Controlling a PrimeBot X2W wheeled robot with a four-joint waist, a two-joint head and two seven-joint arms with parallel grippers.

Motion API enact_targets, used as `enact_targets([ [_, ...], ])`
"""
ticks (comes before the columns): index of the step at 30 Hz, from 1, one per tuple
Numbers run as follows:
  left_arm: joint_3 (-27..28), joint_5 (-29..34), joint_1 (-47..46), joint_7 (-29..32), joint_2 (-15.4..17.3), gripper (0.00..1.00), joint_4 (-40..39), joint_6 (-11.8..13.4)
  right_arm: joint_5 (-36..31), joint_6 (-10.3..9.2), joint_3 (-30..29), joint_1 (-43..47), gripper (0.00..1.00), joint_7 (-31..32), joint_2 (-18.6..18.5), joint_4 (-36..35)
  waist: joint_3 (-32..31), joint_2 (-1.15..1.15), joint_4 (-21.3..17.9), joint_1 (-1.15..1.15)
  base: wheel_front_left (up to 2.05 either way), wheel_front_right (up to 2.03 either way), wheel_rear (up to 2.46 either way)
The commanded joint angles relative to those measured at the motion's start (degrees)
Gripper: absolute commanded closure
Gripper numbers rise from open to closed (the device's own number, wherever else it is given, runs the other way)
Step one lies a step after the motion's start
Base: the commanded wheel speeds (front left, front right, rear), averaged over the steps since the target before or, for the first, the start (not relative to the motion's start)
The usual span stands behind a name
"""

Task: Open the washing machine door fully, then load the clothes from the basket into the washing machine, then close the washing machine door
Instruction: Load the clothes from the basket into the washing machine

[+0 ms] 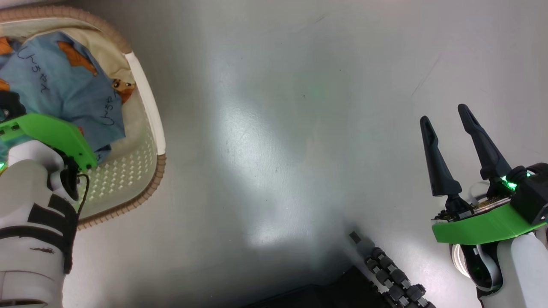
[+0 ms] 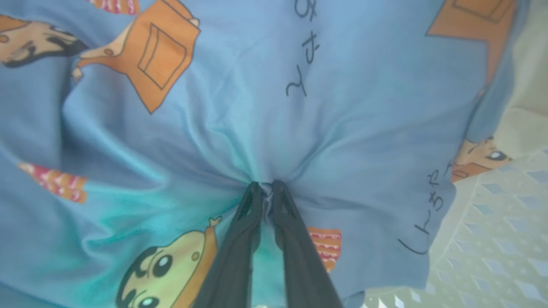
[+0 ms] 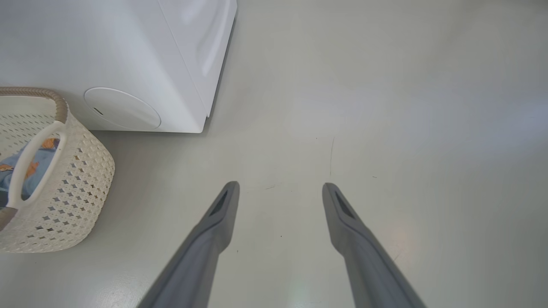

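Head view, far left: the basket (image 1: 150, 111) sits on the floor (image 1: 278, 128), cream perforated wall w/ a brown woven rim. The clothes (image 1: 60, 81) lie inside it, light blue fabric w/ orange cartoon prints over some cream cloth. L arm's green wrist plate (image 1: 51, 132) hangs over the basket, the arm reaching down into the pile. Left wrist view: the left gripper (image 2: 266, 187) has its jaws pinched together on a fold of the blue fabric, w/ cloth puckering in creases toward the tips; the basket's perforated wall shows at lower right of that view. Centre of head view: grey floor w/ a bright reflection. Right side: the right gripper (image 1: 443, 114) hovers above the floor, well apart from the basket, jaws apart w/ floor visible between them. Right wrist view: the washing machine (image 3: 128, 51) stands at upper left, showing a white lower corner w/ a round cover, and the basket is near its front, on the floor.
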Motion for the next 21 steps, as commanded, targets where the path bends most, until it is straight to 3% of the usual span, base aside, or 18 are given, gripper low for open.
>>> enact_targets([
  [1,0.26,-0.66,1.37,-0.48,1.84,0.89,-0.15,0.25,-0.25,0.09,0.8,3.42,0.0,-0.27,-1.06,-1.12,0.09,0.0,0.08,0.0,0.0,0.0,0.0],
  [2,0.15,-0.67,1.36,-0.54,1.8,1.0,-0.15,0.22,-0.29,0.09,0.77,3.42,0.0,-0.27,-1.06,-1.1,0.13,0.0,0.1,0.0,0.0,0.0,0.0],
  [12,0.25,-1.69,1.59,-2.76,1.67,1.0,-0.15,0.18,0.01,0.09,1.69,1.4,0.0,-0.27,-0.41,-0.23,-0.04,0.0,0.06,0.0,0.0,0.0,0.0],
  [21,1.17,-3.63,4.68,-6.42,1.44,1.0,-0.14,-1.19,0.55,0.09,3.1,-0.89,0.0,-0.27,0.38,1.29,-4.22,0.0,1.01,0.0,0.0,0.0,0.0],
])
